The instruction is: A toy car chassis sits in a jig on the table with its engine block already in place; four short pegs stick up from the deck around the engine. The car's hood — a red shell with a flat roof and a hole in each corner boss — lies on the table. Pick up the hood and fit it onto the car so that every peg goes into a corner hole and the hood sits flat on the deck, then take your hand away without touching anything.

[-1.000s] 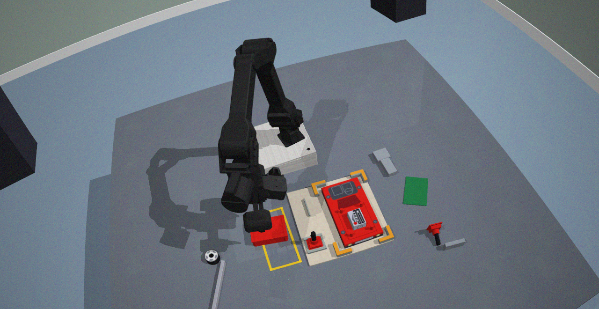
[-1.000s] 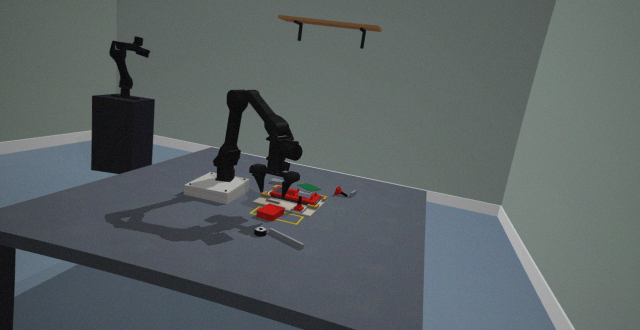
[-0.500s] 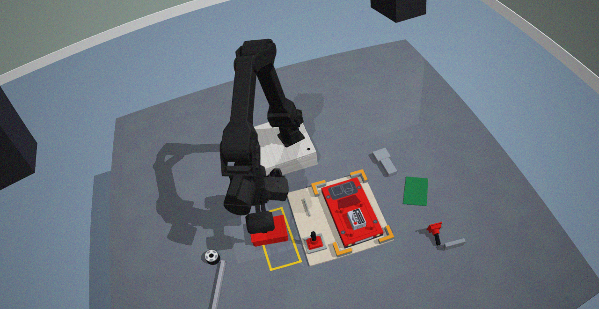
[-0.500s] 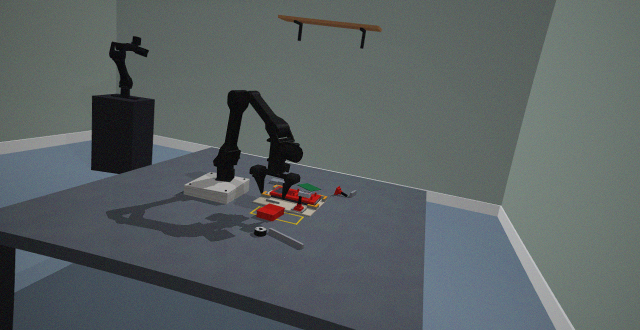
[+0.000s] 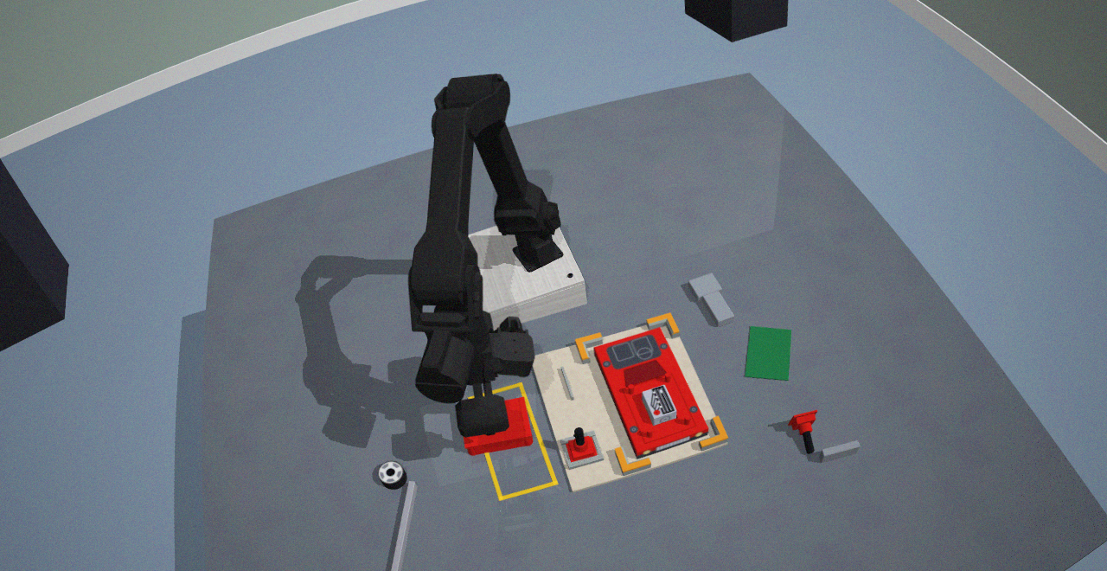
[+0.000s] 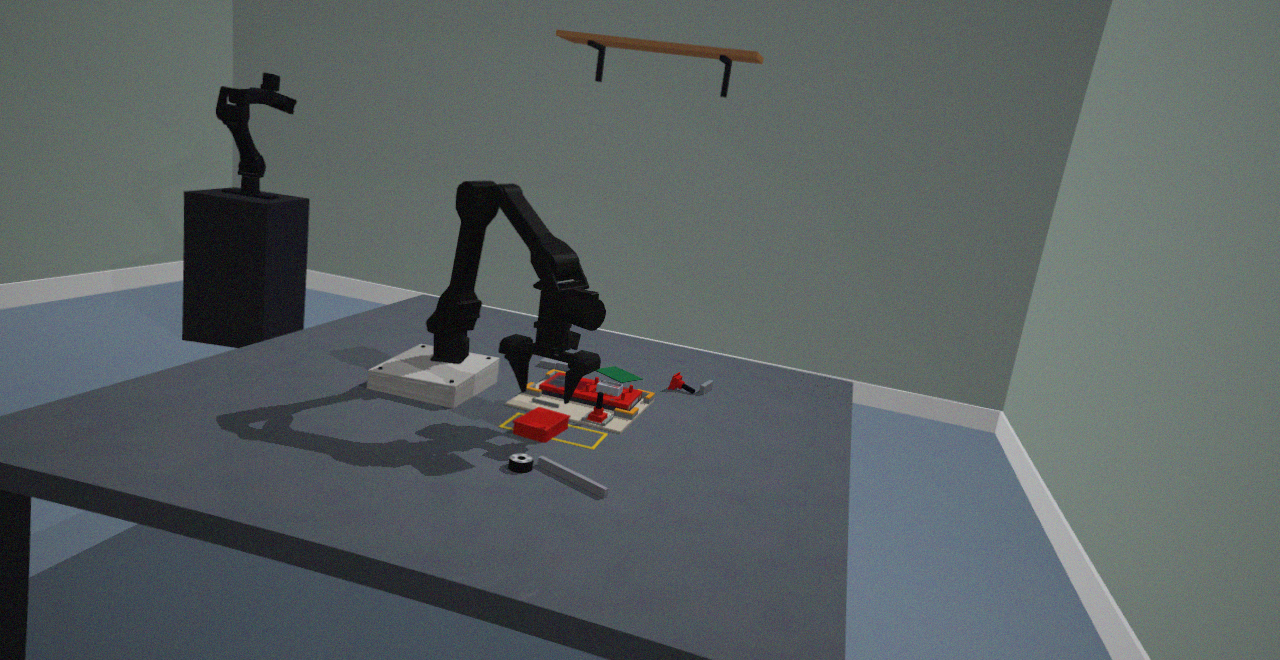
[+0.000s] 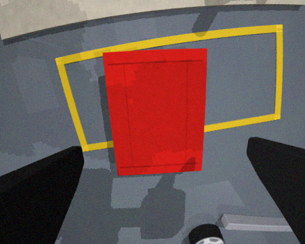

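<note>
The claw (image 6: 547, 376) hangs wide open over the red hood (image 7: 154, 110) and holds nothing. The hood lies flat on the counter (image 6: 268, 405), partly inside a yellow outline (image 7: 243, 34), left of the car (image 5: 654, 393) in its jig (image 5: 576, 405).

A glossy red flat-topped rectangular hood shell (image 7: 156, 110) lies across a thin yellow rectangular floor outline (image 7: 279, 72) on the dark grey matte table top (image 5: 890, 381). At 3 o'clock from it, a pale beige jig board (image 5: 576, 413) with 4 orange corner brackets (image 5: 588, 343) carries the red toy car chassis (image 5: 654, 393), whose grey engine block (image 5: 663, 401) shows black-and-white stripes. At 2 o'clock lies a plain green flat rectangle (image 5: 767, 352). At 7 o'clock lies a small black wheel with a white hub (image 7: 207, 241). The matte black gripper fingers are unpatterned.
</note>
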You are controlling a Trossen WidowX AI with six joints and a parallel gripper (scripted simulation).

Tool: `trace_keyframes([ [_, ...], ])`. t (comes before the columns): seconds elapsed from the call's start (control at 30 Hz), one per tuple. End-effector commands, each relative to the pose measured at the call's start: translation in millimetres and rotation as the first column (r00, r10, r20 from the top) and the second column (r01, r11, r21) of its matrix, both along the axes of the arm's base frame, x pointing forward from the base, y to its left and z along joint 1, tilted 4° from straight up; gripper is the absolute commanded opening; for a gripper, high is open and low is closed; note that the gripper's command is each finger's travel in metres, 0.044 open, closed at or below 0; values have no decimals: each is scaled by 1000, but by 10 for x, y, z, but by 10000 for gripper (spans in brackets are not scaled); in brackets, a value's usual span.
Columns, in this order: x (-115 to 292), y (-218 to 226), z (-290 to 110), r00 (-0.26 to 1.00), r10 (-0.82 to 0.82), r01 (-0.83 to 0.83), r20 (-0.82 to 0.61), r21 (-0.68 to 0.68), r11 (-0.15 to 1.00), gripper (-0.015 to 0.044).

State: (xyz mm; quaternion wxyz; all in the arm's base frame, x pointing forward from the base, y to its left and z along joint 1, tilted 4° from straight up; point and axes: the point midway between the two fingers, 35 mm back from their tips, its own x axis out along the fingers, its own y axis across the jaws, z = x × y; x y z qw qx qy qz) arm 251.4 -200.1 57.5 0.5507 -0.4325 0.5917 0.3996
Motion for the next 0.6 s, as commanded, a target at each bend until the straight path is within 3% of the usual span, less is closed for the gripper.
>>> trace_keyframes([
  [0.0,-10,11,-57,1000,5,-5,-5,8,1000,440],
  [0.57,-10,6,-171,1000,5,-5,-5,8,1000,440],
])
